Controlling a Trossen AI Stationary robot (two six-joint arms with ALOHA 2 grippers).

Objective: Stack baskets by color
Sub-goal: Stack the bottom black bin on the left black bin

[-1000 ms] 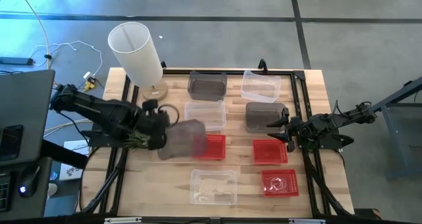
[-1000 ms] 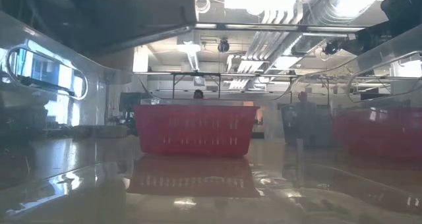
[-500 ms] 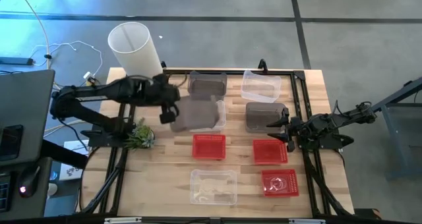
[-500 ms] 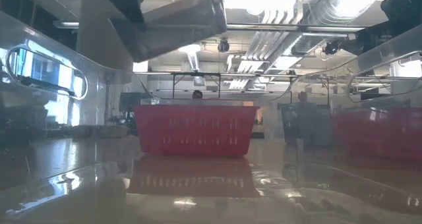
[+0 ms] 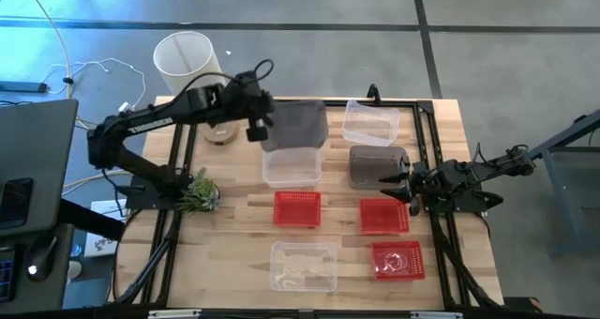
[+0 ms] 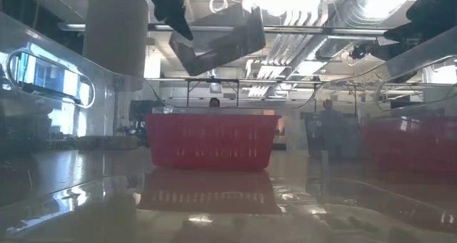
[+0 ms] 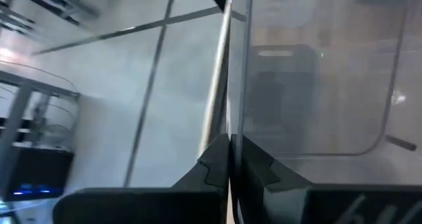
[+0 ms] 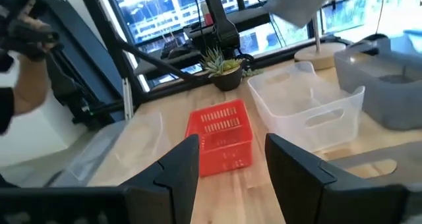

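Above the rear surface [image 5: 234, 263], dark grey basket [image 5: 298, 124] carried on pinched left fingers [image 7: 227, 159].
Light, stiff, thin-walled; best gripped at the rim. Right fingers [image 8: 290, 161] spread, empty.

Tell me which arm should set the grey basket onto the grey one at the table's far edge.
The left: its gripper is shut on a grey basket directly over that far one. The right gripper waits open, empty, beside another grey basket.
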